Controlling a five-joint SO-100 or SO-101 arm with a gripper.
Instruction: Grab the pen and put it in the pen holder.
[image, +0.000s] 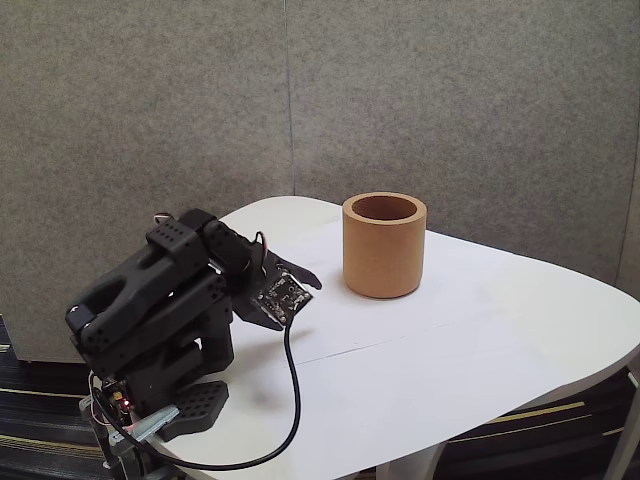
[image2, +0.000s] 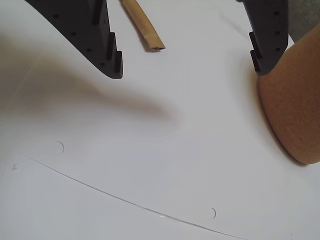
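From my wrist view the jaws (image2: 185, 70) are spread wide with nothing in them. The pen (image2: 144, 27) lies flat on the table (image2: 150, 165) between them, slanting toward the top left. The pen holder (image: 384, 245) stands to the right.

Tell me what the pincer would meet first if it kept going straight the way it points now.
Probably the white table. In the wrist view, the open pincer points down at bare tabletop, with the pen lying between its fingers and the pen holder off to the right.
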